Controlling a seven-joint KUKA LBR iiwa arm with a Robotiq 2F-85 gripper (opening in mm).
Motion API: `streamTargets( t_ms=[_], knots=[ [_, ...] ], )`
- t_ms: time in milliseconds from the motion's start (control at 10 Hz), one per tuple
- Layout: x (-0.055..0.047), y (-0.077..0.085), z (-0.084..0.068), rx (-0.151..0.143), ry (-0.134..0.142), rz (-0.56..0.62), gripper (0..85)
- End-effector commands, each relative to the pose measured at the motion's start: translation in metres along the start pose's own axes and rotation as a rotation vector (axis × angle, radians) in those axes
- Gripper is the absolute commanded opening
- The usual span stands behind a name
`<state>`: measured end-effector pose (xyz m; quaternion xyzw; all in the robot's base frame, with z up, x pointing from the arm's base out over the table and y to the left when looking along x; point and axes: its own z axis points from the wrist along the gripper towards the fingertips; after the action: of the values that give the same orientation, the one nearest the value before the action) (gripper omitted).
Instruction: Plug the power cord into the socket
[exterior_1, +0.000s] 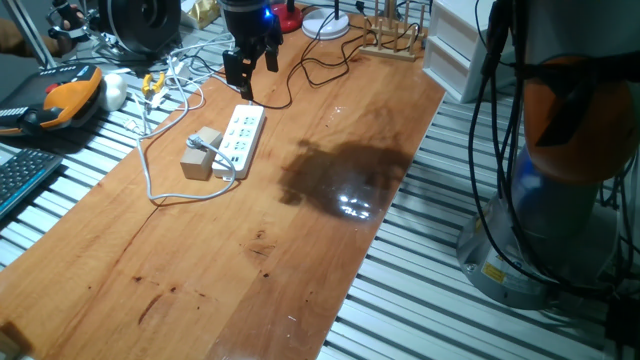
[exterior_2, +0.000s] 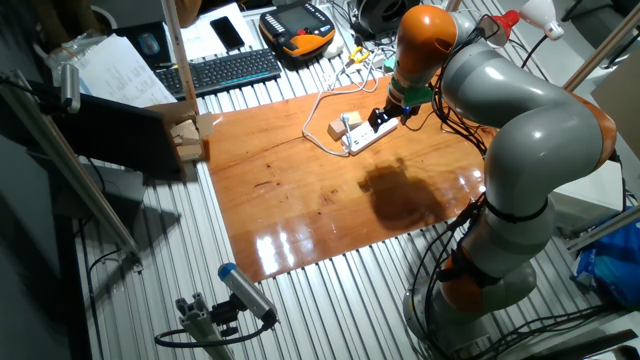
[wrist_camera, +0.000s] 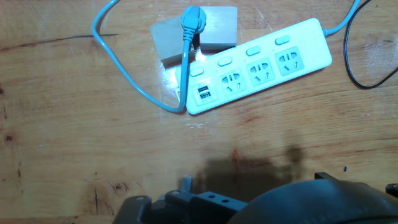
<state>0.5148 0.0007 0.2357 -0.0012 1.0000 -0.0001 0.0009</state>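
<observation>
The socket (exterior_1: 240, 140) is a white power strip lying flat on the wooden table (exterior_1: 230, 270); in the hand view the socket (wrist_camera: 261, 65) shows three outlets and a USB end. The power cord (exterior_1: 152, 185) loops over the wood, and its pale plug (wrist_camera: 191, 15) rests on two tan blocks (wrist_camera: 205, 34) beside the strip's end. My gripper (exterior_1: 250, 75) hangs above the far end of the strip, open, with nothing between its fingers. From the other fixed view the gripper (exterior_2: 385, 110) is just over the socket (exterior_2: 368, 135). The hand view shows part of the gripper (wrist_camera: 186, 183) at the bottom edge.
Thin black cables (exterior_1: 320, 65) curl on the wood behind the strip. An orange pendant (exterior_1: 70, 95), a keyboard (exterior_1: 20, 175) and loose wires sit off the table's left side. A wooden rack (exterior_1: 395, 40) and a white lamp base (exterior_1: 325, 25) stand at the back.
</observation>
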Motion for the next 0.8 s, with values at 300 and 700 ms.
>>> streamTargets(
  t_ms=[300,700],
  knots=[
    [-0.0001,0.0,-0.0002,0.035,0.321,-0.098,0.0],
    [0.0005,0.0002,0.0002,0.034,0.311,-0.103,0.0]
  ],
)
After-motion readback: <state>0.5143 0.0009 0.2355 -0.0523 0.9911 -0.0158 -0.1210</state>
